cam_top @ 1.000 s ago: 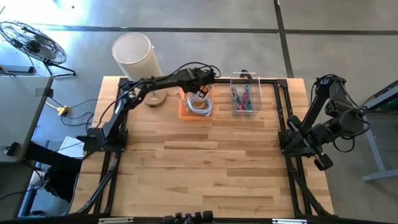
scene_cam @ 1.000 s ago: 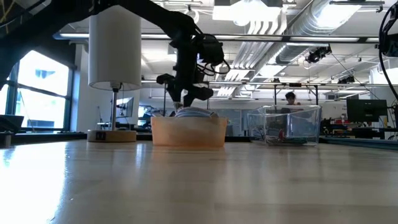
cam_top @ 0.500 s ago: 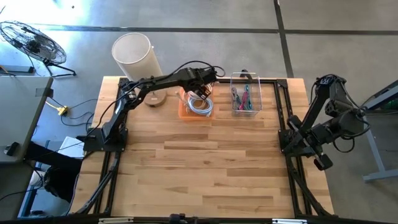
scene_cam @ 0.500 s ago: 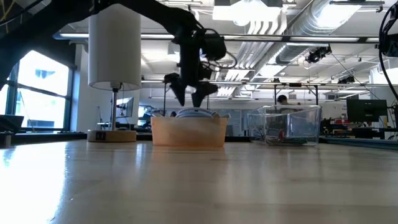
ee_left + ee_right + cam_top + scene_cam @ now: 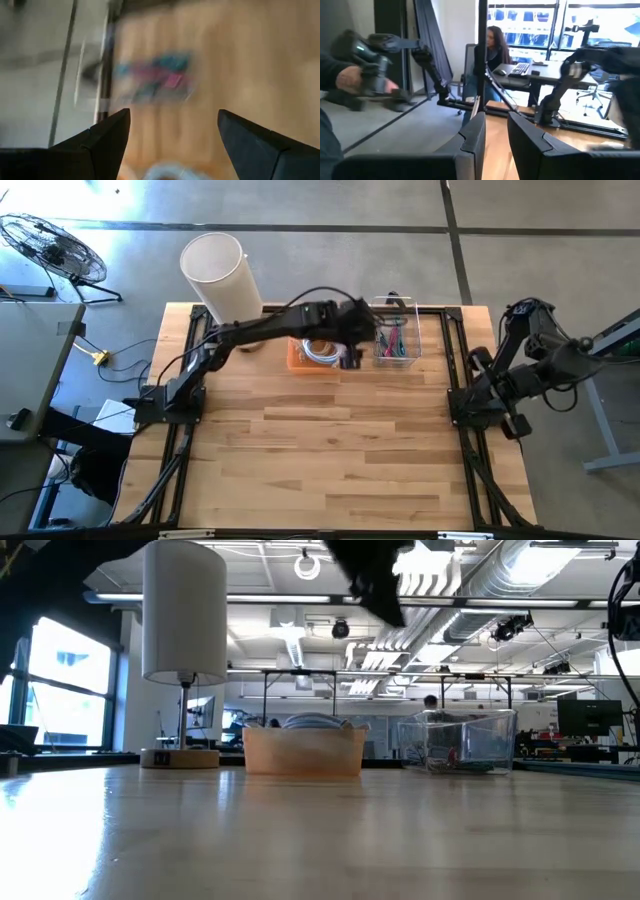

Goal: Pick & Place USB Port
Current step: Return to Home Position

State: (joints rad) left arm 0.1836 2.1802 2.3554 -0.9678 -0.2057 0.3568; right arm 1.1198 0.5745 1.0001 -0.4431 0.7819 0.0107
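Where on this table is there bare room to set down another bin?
Free: the broad bare wood across the whole near half of the table. Crowded: the far edge, where the lamp, orange bin and transparent bin stand in a row, with the left hand above the gap between the bins. The right hand waits at the right edge.

Bright; ceiling lights (image 5: 440,555) glare; left wrist view motion-blurred, maybe defocused.
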